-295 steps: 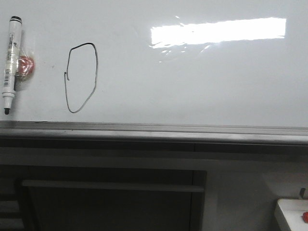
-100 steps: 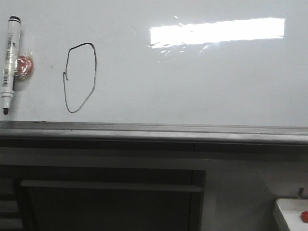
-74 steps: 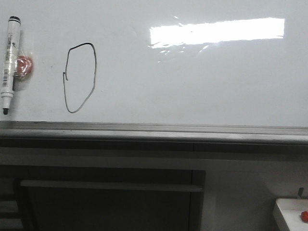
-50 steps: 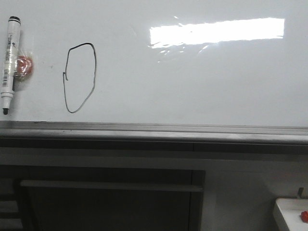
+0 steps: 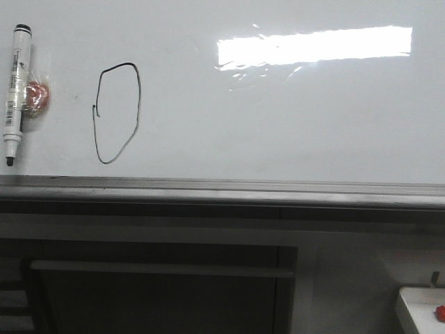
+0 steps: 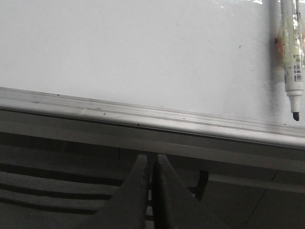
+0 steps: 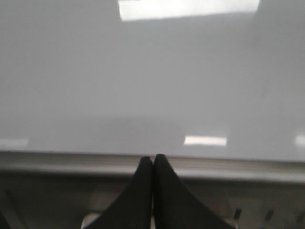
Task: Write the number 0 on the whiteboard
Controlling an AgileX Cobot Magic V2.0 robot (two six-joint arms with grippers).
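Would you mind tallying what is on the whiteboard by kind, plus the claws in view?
Drawn 0: 1
Marker: 1
Red blob behind the marker: 1
Claws, both shut: 2 (left claw, right claw)
Total: 5

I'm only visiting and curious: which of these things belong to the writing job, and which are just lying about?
Part of the job:
- the whiteboard
- the number 0 drawn on it
- the marker stuck to the board
- left pincer and right pincer, both shut, holding nothing

Just lying about:
- white tray with something red, low to the right
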